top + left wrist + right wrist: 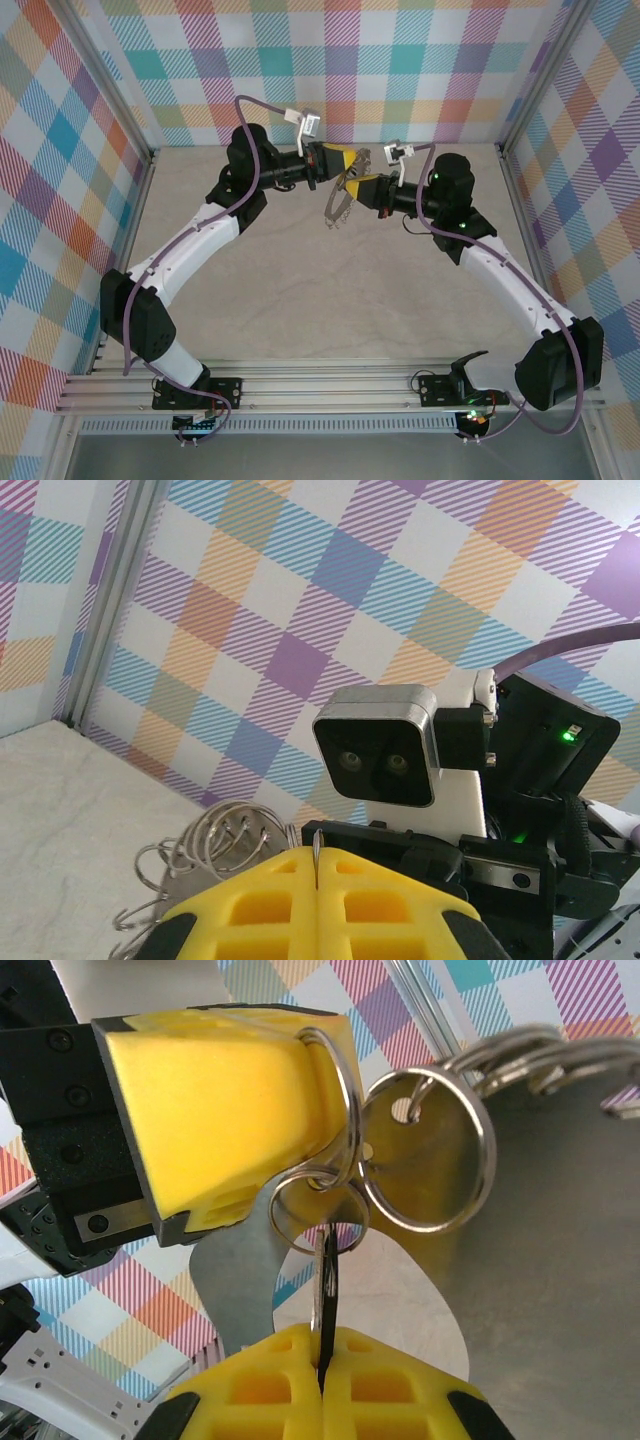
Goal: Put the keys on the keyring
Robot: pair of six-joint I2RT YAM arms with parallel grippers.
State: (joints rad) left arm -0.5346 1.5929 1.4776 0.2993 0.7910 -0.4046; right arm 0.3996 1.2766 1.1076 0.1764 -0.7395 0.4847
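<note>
Left gripper is clenching the keyring in mid-air above the table. Right gripper is pinching the key beside it. Likely fault: key twisting between pads and dropping.

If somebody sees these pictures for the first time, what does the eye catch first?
Two yellow-padded claws meet in mid-air above the far middle of the table: the left claw and right claw, both shut. Between them hangs the silvery keyring; the right claw pinches a dark key. Bright checked walls surround everything.
</note>
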